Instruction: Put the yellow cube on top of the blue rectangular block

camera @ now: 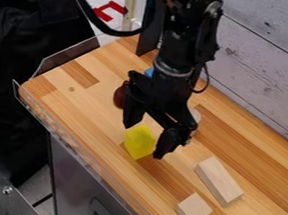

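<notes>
At the left, a black cloth (19, 56) lies beside the wooden tabletop (90, 104), whose left and front edges carry a clear guard (66, 58). A red thing (109, 11) shows beyond the tabletop's left edge. On the wood, a dark red, rounded object (119, 95) is partly hidden by the arm, about midway along toward the left end. Just to its right, farther back, a small patch of a blue thing (149, 72) shows from behind the arm; its full shape is hidden.

The yellow cube (140, 142) is on the front part of the tabletop, near the front edge. The gripper (144, 142) hangs over it with its fingers spread wide, one to the cube's left and one to its right. Whether either finger touches the cube, I cannot tell.

Right of the gripper, a pale, rounded thing (195, 116) peeks out from behind the arm. Farther right, near the front edge, is a short wooden block (193, 210). A longer wooden block (219, 181) lies flat just behind it, apart from it. A whitish plank wall (274, 62) runs along the tabletop's back edge.
</notes>
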Robot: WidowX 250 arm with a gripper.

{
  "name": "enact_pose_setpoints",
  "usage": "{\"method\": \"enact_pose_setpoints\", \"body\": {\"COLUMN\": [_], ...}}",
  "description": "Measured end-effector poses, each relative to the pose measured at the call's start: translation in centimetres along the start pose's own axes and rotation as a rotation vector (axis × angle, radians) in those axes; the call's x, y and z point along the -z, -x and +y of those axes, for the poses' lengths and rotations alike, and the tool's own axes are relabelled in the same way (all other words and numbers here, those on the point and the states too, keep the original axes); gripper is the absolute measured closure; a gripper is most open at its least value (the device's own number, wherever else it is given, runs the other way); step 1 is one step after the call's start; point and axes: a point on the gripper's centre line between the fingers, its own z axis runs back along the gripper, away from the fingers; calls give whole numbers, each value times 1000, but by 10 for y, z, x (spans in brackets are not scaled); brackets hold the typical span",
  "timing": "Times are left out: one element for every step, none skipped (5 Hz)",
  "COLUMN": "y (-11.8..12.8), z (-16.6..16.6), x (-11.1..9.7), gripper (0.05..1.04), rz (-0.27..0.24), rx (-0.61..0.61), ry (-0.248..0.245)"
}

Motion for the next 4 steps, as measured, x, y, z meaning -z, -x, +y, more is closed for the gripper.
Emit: {"method": "enact_pose_setpoints", "body": {"y": [0, -5, -4, -6], "z": [10, 11, 13, 12], "x": [14, 22, 33, 38], "gripper": [85, 85, 146, 419], "rz": [30, 43, 70, 61], "rx": [-10, -1, -1, -10], "ry": [21, 29, 34, 54]}}
